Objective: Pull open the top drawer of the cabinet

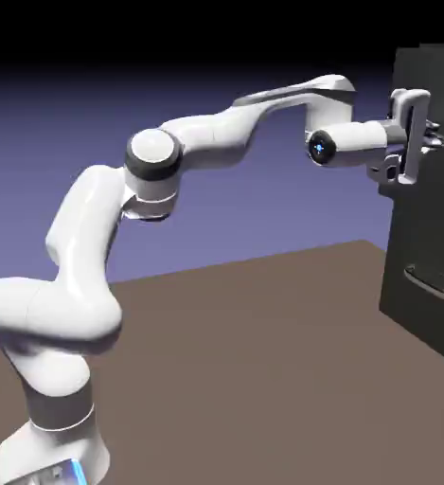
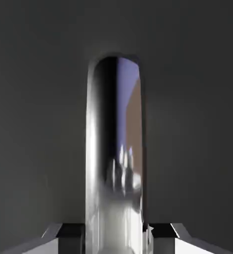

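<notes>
hand point(image 1: 443, 141) clenched on the top drawer's silver handle point(image 2: 115, 163), cabinet point(image 1: 420, 230) at three o'clock, lower handle point(image 1: 432, 284) at four o'clock

The handle point(image 2: 114, 149) lies between the fingers point(image 2: 70, 240), before the drawer front point(image 2: 34, 124).

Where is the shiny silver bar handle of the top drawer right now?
In the hand view, the shiny silver bar handle runs up the middle, its lower end between the gripper's fingertips.
</notes>
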Available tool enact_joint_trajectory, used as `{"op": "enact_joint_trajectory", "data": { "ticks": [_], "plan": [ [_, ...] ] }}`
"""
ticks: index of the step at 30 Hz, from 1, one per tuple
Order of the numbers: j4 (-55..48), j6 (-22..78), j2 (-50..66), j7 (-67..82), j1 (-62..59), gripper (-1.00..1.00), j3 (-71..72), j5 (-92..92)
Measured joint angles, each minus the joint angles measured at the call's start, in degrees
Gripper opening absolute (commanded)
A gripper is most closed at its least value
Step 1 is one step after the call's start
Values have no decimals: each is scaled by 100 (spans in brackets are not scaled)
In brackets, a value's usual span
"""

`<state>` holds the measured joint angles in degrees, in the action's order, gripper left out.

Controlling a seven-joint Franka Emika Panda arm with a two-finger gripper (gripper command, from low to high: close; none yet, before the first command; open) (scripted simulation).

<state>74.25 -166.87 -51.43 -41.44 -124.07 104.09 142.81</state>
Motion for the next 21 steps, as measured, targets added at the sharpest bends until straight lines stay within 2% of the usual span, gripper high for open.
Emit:
{"op": "enact_joint_trajectory", "data": {
  "ticks": [11,21],
  "plan": [
    [2259,529,545,1102,2136,-100,-1435,726],
    [4042,817,545,1450,4212,-100,-2986,827]
  ]
}}
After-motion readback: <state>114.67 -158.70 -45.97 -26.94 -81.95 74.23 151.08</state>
